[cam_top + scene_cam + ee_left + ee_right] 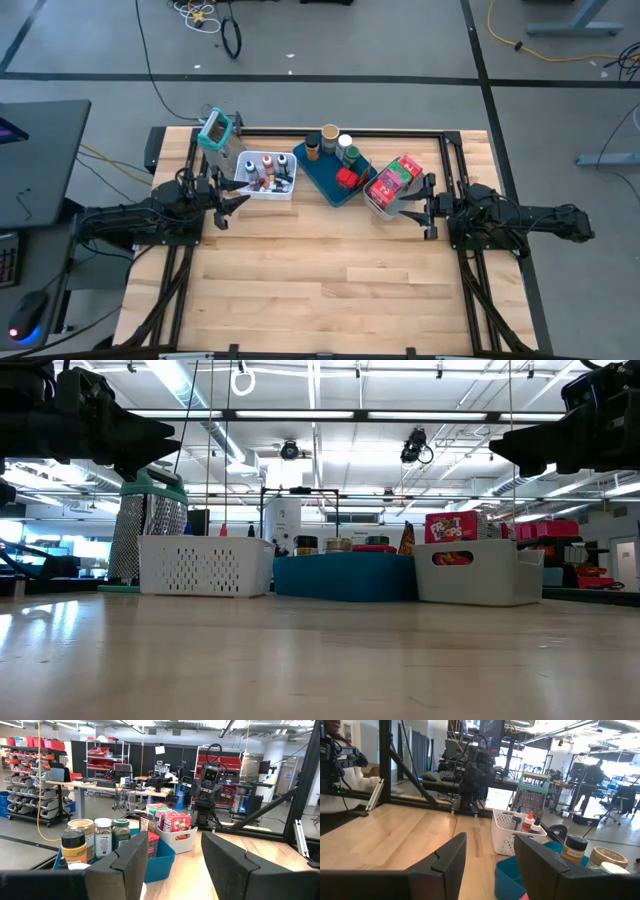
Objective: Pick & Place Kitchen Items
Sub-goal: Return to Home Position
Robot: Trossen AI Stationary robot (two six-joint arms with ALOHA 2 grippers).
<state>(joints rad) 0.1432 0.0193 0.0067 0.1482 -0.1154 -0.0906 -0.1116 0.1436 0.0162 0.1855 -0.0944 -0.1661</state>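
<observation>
The kitchen items sit in three containers along the table's far side. Small bottles stand in a white mesh basket. Jars and red tins are on a blue tray. Red, pink and green packets stand in a grey bin. My left gripper hovers open just left of the basket, above the table. My right gripper hovers open just right of the bin. The wrist views show empty gaps between the left fingers and between the right fingers.
A teal-framed grater stands at the far left corner behind the basket. The black frame rail runs along the table's far edge. Bare wooden tabletop stretches from the containers to the near edge.
</observation>
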